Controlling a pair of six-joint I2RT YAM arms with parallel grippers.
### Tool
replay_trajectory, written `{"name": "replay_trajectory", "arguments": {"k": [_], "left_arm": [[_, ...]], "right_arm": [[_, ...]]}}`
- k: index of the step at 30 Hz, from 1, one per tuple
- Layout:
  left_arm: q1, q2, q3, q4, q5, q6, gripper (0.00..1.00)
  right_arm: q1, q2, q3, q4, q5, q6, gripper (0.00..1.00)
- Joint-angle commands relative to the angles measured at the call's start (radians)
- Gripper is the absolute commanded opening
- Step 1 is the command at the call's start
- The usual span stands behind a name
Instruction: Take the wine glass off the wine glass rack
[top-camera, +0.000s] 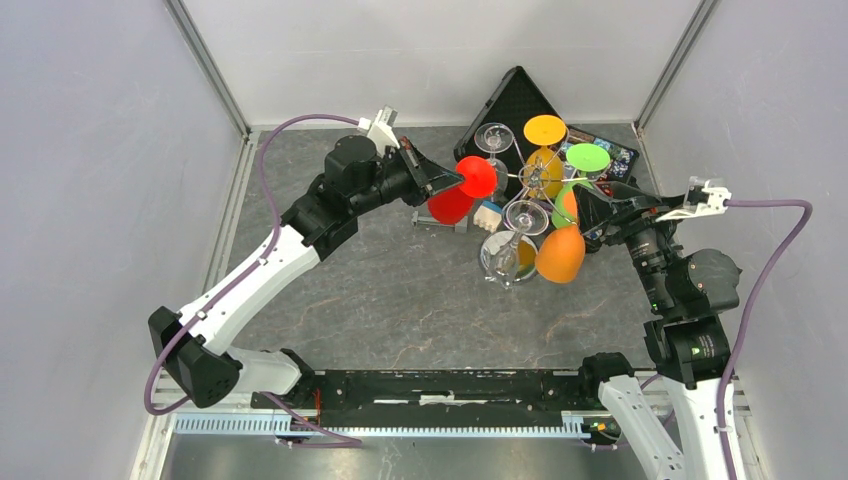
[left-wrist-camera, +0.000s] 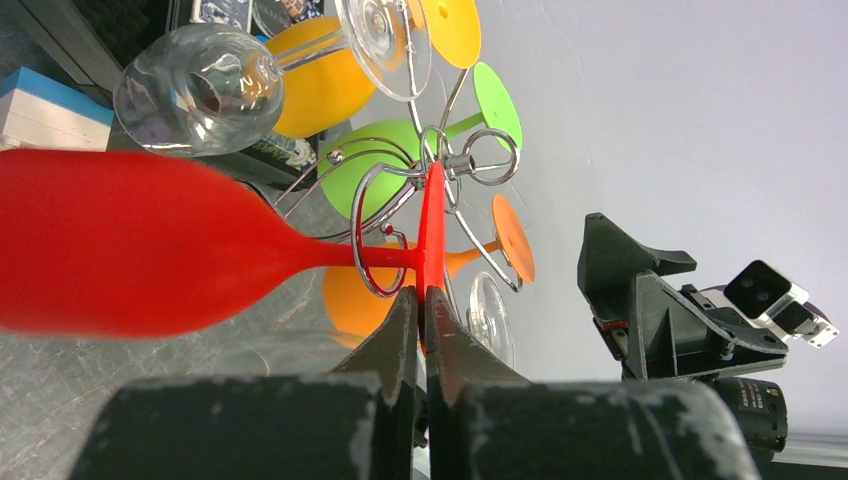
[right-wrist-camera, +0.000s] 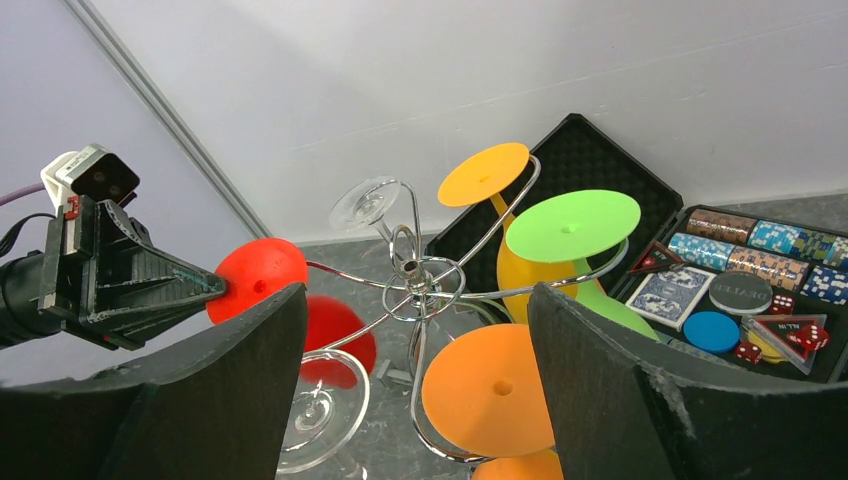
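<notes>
The silver wire wine glass rack (top-camera: 535, 178) stands at the back middle of the table, with coloured and clear glasses hanging upside down from its arms. My left gripper (top-camera: 455, 180) is shut on the rim of the red wine glass's round foot (left-wrist-camera: 432, 225). The red stem lies in a curled wire loop (left-wrist-camera: 372, 262) and the red bowl (left-wrist-camera: 130, 240) hangs to the left. My right gripper (right-wrist-camera: 418, 300) stands open on the rack's right side, above the foot of an orange glass (right-wrist-camera: 490, 390), holding nothing.
A black case (top-camera: 515, 100) with poker chips, cards and dice (right-wrist-camera: 760, 290) lies open behind and right of the rack. A small blue-and-white block (top-camera: 488, 214) sits beside the red bowl. Clear glasses (top-camera: 508, 255), yellow (top-camera: 545, 130) and green (top-camera: 588, 158) ones crowd the rack.
</notes>
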Motion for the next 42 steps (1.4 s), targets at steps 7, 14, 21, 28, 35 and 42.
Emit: {"name": "replay_trajectory", "arguments": {"k": [7,14,21,28,35,42], "left_arm": [[0.003,-0.012,0.011,0.078,-0.078,-0.019,0.02],[0.003,0.054,0.051,0.109,-0.067,-0.027,0.02],[0.002,0.081,0.063,0.144,0.065,-0.048,0.02],[0.002,0.052,0.041,0.148,0.162,-0.06,0.02],[0.002,0.004,-0.005,0.144,0.192,-0.061,0.02],[0.002,0.018,-0.019,0.141,0.251,-0.046,0.02]], "right_arm": [[0.004,-0.011,-0.01,0.029,0.024,0.009,0.86],[0.004,-0.013,-0.008,0.024,0.024,0.003,0.86],[0.004,-0.014,-0.003,0.017,0.022,-0.009,0.88],[0.004,-0.013,-0.006,0.016,0.01,-0.007,0.88],[0.004,-0.016,-0.01,0.016,-0.038,-0.012,0.91],[0.004,-0.019,-0.018,0.021,-0.089,-0.013,0.93]]}}
